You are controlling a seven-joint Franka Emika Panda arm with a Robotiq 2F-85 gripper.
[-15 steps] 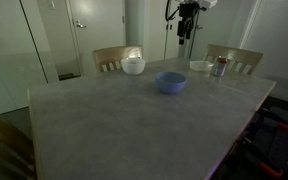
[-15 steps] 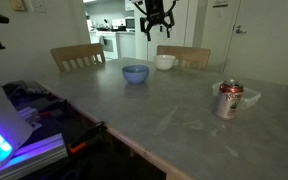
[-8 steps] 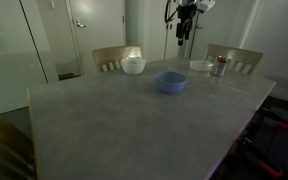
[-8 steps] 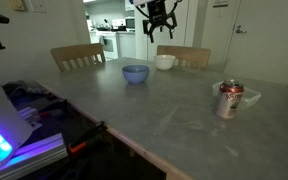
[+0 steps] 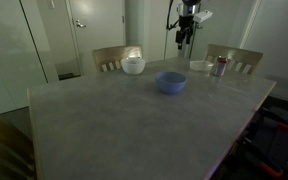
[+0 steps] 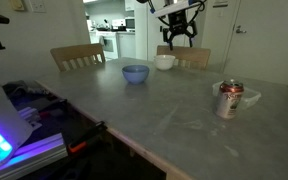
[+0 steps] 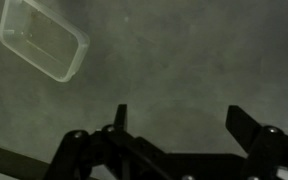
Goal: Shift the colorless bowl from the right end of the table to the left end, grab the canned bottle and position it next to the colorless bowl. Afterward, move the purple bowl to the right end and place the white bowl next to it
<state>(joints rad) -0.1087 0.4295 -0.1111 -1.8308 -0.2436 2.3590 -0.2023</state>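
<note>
A: Where's the pincer (image 6: 177, 38)?
B: High above the matte grey table (image 5: 124, 125), jaws wide apart, holding nothing.
A: And the clear squarish plastic container (image 7: 44, 40)?
B: On the table, just beside the silver-and-red metal can (image 6: 229, 100). The round blue-purple bowl (image 5: 170, 82) stands apart from both.

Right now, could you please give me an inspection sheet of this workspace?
Surface: table, matte grey top.
Job's things: colorless bowl and canned bottle close together at one end; purple bowl and white bowl stand apart, further along.
Clutter: nothing seen.
Grippers: pincer open, empty, raised above the table.
Cables: black ones looping beside the pincer on the arm.
Surroundings: wooden chairs behind the table; lit equipment beside it.
</note>
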